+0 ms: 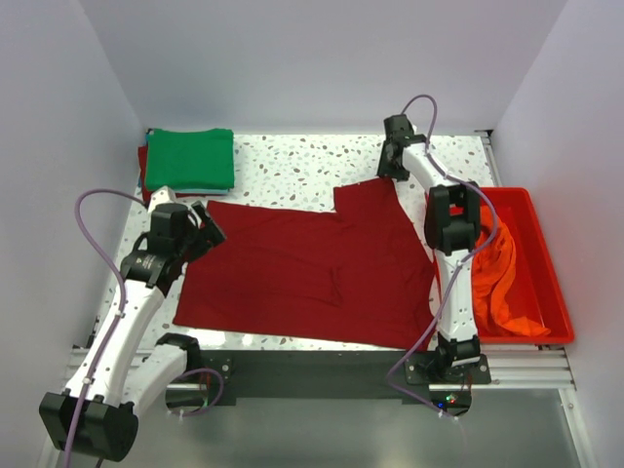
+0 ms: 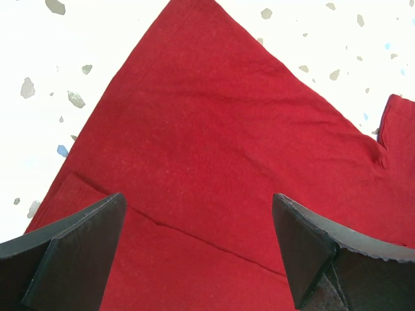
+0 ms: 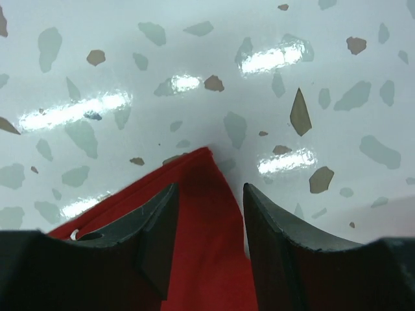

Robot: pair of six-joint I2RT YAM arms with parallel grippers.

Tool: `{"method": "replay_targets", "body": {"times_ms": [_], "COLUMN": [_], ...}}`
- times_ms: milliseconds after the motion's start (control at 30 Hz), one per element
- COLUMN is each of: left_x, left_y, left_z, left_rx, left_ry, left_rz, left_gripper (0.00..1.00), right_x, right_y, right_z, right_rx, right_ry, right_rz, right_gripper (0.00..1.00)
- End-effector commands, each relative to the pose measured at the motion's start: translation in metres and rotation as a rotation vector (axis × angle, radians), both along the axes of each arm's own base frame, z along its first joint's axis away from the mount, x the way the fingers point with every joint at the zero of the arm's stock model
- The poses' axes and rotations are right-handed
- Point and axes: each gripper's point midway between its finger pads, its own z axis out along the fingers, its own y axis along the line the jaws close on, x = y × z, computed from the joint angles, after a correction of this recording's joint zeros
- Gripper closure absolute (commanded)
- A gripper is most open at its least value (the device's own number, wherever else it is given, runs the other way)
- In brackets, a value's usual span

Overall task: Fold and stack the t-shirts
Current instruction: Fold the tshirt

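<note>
Three pale lilac walls [image 1: 312, 58] are enclosing a glossy white worktop [image 1: 292, 171] flecked with grey and brown chips, and its surface is throwing back streaks of lamp glare. A dark red t-shirt [image 1: 302, 268] is lying spread flat across the middle, one sleeve reaching toward the back wall. Just right of that shirt a red tub [image 1: 534, 229] is sitting, holding a crumpled orange t-shirt [image 1: 502, 278]. Beyond the shirt's far left corner a green t-shirt [image 1: 190, 158] is resting folded on another folded red garment [image 1: 143, 166]. The left fingers [image 1: 213, 232] are hanging wide apart over the shirt's left edge, gripping nothing. The right fingers [image 1: 390, 168] are standing part-way apart, straddling the far sleeve's tip, with red cloth showing in the gap.
</note>
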Motion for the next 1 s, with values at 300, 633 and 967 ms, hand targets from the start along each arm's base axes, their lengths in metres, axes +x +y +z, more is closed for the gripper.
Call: {"method": "replay_targets", "body": {"times_ms": [300,633,967], "left_x": [0.001,0.016,0.101], "left_y": [0.002,0.015,0.054], "left_z": [-0.006,-0.019,-0.040], "left_rx": [0.010,0.147,0.253], "left_ry": [0.024,0.075,0.093], "left_rz": [0.015,-0.019,-0.046], "left_gripper": [0.00,0.00,0.22], "right_x": [0.026,0.015,0.001], "right_y": [0.002,0.003,0.000], "right_z": [-0.008,-0.023,-0.013], "right_rx": [0.023,0.057,0.063], "right_ry": [-0.040,0.006,0.024], "right_rz": [0.019,0.021,0.034], "right_gripper": [0.52,0.83,0.96]}}
